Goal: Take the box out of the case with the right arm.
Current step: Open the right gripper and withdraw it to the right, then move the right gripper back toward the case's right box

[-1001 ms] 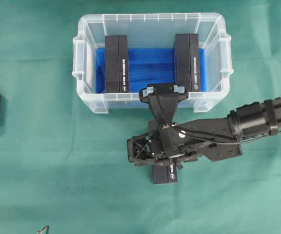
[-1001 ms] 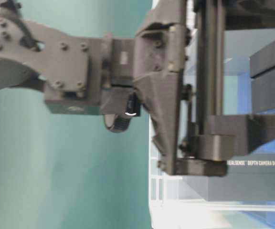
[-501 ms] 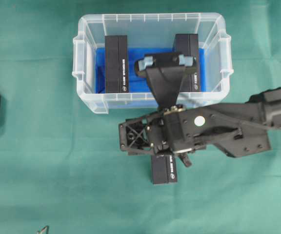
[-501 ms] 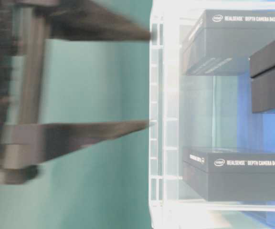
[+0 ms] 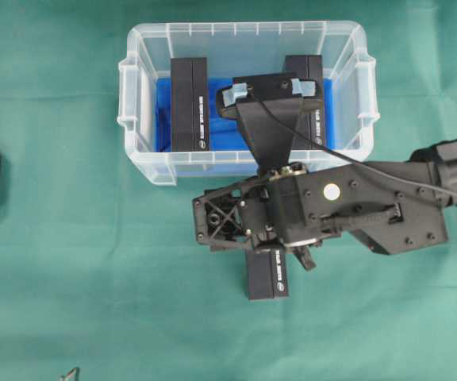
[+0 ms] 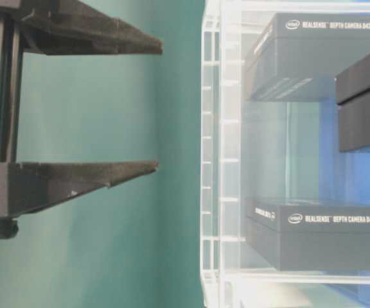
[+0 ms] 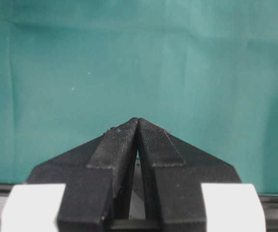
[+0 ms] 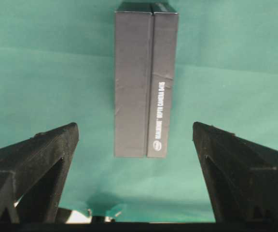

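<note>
The case (image 5: 245,99) is taken as the landmark; it stands on the cloth (image 5: 70,262). Two boxes are held inside it, the left box (image 5: 190,104) toward its left wall and the right box (image 5: 307,99) toward its right wall, well apart. A third box (image 5: 267,274) is laid on the cloth outside the case, before its front wall. The right gripper (image 8: 135,166) is held above that third box, in front of the case.
</note>
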{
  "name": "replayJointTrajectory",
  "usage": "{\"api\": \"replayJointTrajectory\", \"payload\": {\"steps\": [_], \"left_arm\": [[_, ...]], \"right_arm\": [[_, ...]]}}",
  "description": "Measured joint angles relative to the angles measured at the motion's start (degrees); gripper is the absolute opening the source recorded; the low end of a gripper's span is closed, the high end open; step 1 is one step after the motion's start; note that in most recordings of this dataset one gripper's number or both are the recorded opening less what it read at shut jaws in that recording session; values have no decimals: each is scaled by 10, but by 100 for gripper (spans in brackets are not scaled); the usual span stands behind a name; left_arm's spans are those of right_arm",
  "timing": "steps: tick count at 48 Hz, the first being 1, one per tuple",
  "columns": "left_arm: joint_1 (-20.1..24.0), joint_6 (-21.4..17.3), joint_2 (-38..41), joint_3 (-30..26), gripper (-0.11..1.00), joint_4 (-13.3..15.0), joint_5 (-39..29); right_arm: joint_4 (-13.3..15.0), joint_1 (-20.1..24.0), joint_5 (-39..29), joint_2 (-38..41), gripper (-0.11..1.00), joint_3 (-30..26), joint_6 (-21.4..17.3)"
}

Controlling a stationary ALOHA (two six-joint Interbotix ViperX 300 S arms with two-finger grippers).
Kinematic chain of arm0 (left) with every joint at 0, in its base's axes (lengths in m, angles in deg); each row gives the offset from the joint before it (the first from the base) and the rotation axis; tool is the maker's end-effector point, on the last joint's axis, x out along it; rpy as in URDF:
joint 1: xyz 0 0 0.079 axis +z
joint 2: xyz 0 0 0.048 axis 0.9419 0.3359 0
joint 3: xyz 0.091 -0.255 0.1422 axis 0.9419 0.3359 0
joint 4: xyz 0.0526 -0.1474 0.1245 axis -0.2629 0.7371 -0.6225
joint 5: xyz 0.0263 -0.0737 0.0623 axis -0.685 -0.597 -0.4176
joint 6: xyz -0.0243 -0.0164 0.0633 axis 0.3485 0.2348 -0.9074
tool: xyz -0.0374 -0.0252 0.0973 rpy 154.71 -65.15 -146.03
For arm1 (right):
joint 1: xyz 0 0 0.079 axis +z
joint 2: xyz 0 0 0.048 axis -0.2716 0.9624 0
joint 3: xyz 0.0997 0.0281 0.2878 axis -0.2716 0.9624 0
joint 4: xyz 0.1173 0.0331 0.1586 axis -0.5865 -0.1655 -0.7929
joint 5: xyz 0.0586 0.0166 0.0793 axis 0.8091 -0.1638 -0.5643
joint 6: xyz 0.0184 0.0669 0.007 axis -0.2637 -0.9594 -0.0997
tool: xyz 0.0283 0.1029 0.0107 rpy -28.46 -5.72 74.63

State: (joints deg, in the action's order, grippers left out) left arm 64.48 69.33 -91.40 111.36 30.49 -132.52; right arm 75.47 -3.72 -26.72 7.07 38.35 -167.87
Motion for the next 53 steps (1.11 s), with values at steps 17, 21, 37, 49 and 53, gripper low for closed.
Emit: {"api": "replayJointTrajectory", "payload": {"steps": [17, 21, 37, 49, 53], "left_arm": [[0, 0, -5, 0, 0, 0, -3], [0, 0, -7, 0, 0, 0, -4], [0, -4, -21, 0, 0, 0, -6], [0, -4, -27, 0, 0, -1, -6], [0, -4, -27, 0, 0, -1, -6]], "right_arm": [[-7, 2, -4, -83, 92, 102, -11], [-7, 6, 2, -118, 92, 143, -18], [-8, 33, 44, -300, 92, 350, -64], [-9, 54, 45, -413, 92, 457, -76], [-8, 54, 45, -427, 92, 469, -72]]}}
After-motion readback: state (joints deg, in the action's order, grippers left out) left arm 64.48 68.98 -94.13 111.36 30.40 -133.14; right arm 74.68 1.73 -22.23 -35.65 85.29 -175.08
